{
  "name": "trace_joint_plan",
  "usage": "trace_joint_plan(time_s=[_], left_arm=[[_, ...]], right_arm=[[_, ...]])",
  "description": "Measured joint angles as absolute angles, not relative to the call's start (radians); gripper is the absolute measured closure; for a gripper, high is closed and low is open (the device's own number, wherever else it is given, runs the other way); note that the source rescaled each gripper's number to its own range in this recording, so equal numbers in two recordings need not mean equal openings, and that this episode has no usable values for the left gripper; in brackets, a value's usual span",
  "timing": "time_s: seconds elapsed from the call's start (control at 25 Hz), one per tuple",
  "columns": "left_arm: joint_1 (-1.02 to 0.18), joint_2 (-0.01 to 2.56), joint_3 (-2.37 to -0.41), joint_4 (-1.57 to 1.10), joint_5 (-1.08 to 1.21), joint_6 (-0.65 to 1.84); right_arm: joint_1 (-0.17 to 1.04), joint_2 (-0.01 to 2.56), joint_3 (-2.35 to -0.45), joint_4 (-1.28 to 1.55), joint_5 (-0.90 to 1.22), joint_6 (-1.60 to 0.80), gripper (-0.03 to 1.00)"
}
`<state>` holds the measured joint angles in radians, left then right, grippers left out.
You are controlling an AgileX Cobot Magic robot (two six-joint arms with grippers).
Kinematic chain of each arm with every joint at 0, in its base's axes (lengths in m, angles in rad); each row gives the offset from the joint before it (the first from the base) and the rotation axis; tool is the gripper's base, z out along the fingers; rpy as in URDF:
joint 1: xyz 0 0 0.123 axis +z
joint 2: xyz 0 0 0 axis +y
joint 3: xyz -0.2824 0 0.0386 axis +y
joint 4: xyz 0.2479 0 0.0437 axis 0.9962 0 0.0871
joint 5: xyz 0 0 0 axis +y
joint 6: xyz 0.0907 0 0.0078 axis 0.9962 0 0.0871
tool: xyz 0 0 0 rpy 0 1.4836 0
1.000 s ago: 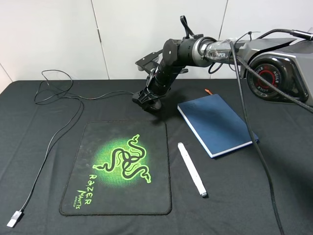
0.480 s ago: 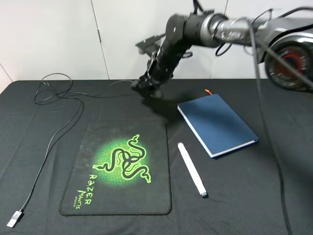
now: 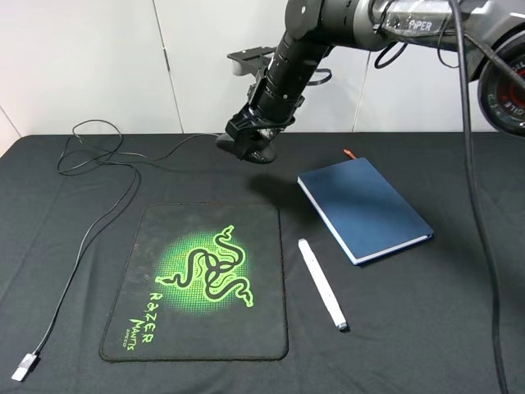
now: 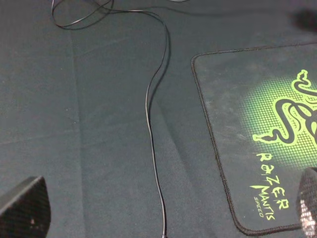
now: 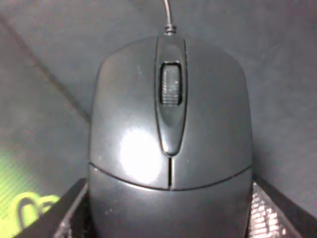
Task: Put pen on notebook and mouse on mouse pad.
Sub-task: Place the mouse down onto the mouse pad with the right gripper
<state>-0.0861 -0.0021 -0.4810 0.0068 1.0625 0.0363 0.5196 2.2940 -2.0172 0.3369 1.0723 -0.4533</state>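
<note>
Over the last second the right claw has risen from low on the desk, just behind the far edge of the mouse pad, to a spot clearly in the air above that same area. The arm now reaches down steeply from high up. The right wrist view shows why: the mouse fills the frame with a finger pressed on each flank, so this claw is clamped on the mouse and has lifted it off the cloth. Its cable trails away to the left in loose loops and ends at the USB plug near the front corner of the desk. The lift looks finished, and I judge the next step to be carrying the mouse forward over the green logo and setting it down, with the cable slack enough not to tug. The left claw hangs over the left side of the desk beside the pad, its fingers apart with nothing between them. The pen lies untouched on the desk between the pad and the notebook, near the notebook but not touching it, so that half of the task is not yet done.
</note>
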Motion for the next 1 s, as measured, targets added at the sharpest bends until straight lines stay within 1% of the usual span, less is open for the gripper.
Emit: trace_joint_plan(time_s=[0.12, 0.24, 0.48, 0.8, 1.0], left_arm=[[-0.086, -0.002, -0.481, 0.007, 1.063, 0.036], [-0.086, -0.002, -0.481, 0.007, 1.063, 0.036], [-0.086, -0.002, -0.481, 0.007, 1.063, 0.036], [-0.086, -0.002, -0.481, 0.007, 1.063, 0.036], [-0.086, -0.002, -0.481, 0.007, 1.063, 0.036]], right_arm=[[0.539, 2.283, -2.016, 0.348, 1.105, -0.434, 0.41], [0.586, 2.277, -2.016, 0.342, 1.117, -0.418, 0.41], [0.706, 2.275, -2.016, 0.274, 1.110, -0.349, 0.41], [0.791, 2.274, -2.014, 0.251, 1.080, -0.305, 0.41], [0.835, 2.267, -1.933, 0.241, 1.027, -0.298, 0.41]])
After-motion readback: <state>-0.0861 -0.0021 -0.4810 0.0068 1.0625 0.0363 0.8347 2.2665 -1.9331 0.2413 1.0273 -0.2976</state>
